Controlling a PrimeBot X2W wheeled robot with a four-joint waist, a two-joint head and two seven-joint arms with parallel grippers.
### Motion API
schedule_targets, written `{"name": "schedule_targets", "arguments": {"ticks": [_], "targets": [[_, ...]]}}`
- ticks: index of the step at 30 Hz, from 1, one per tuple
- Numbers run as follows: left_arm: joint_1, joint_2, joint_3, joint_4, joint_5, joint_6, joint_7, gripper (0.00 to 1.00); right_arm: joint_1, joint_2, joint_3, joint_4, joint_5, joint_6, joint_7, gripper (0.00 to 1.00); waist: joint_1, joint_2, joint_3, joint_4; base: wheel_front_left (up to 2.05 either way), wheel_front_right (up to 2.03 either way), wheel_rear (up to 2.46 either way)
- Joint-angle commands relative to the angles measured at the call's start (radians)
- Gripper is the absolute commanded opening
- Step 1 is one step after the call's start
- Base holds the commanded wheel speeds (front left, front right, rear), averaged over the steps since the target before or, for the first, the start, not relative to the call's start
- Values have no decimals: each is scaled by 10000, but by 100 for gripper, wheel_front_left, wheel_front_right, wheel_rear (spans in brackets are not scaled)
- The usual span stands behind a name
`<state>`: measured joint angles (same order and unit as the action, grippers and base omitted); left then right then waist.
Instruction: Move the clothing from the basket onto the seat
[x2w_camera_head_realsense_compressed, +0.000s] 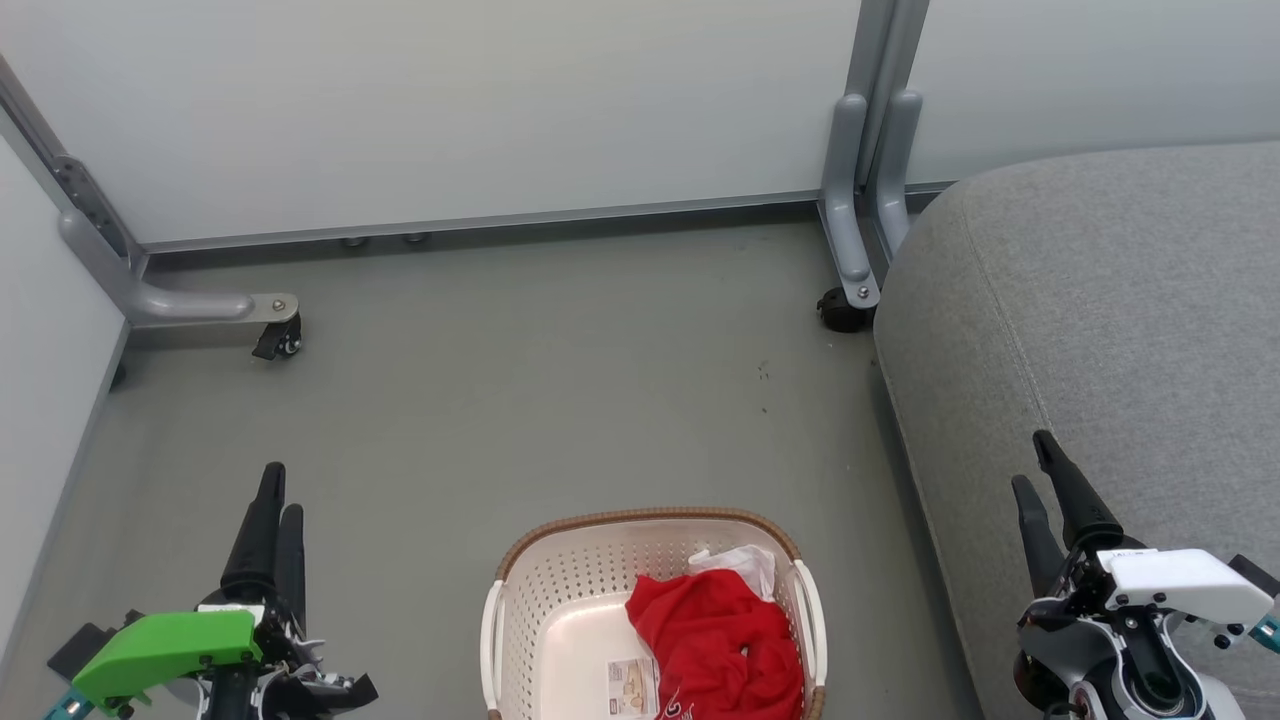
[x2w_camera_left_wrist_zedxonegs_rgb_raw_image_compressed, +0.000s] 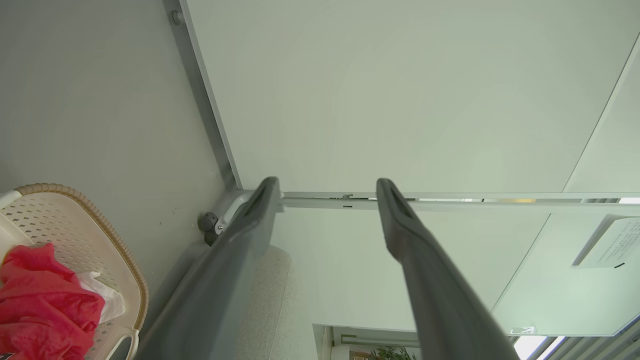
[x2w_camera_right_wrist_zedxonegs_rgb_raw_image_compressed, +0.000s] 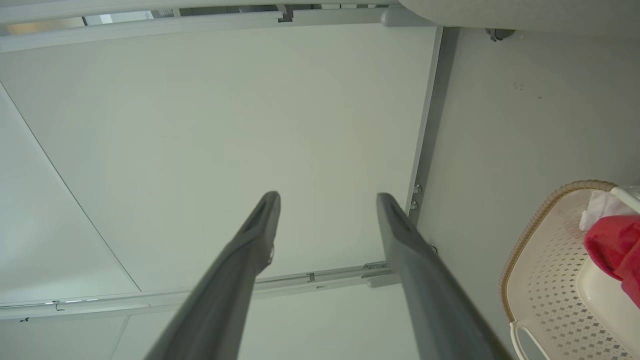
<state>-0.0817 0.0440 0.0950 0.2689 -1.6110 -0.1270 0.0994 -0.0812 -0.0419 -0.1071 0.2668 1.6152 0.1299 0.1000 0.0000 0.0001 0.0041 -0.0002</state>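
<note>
Print on the paper label (x2w_camera_head_realsense_compressed: 632, 688) inside the cream-white perforated plastic basket (x2w_camera_head_realsense_compressed: 650, 517) with a brown woven rim is too small to read. Crumpled bright red clothing (x2w_camera_head_realsense_compressed: 720, 640), bunched with no clear long axis, fills the basket's right half, with a white piece (x2w_camera_head_realsense_compressed: 740, 565) at its far edge. The basket stands on the grey floor (x2w_camera_head_realsense_compressed: 500, 380) just left of the large grey fabric seat (x2w_camera_head_realsense_compressed: 1100, 300). The left gripper (x2w_camera_head_realsense_compressed: 282, 490) and the right gripper (x2w_camera_head_realsense_compressed: 1031, 460) hold their fingers apart, empty.
</note>
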Motion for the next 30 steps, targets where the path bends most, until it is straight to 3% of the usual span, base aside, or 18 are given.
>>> {"name": "schedule_targets", "arguments": {"ticks": [1,12,30], "targets": [[-261,36,-100,-219,59,-9,-112,100,-178,-50,83,-236,-121,4,-137,100,0,-1,6,0,0,0,0],[-427,216,-629,-698,917,-14,-678,100,-247,-280,490,-637,-1607,5,-687,100,0,-1,35,-11,0,0,0],[-159,310,-1034,-1275,4477,-22,-1408,100,-54,-412,1067,-1319,-5639,7,-1419,100,0,-1,22,-13,0,0,0]]}}
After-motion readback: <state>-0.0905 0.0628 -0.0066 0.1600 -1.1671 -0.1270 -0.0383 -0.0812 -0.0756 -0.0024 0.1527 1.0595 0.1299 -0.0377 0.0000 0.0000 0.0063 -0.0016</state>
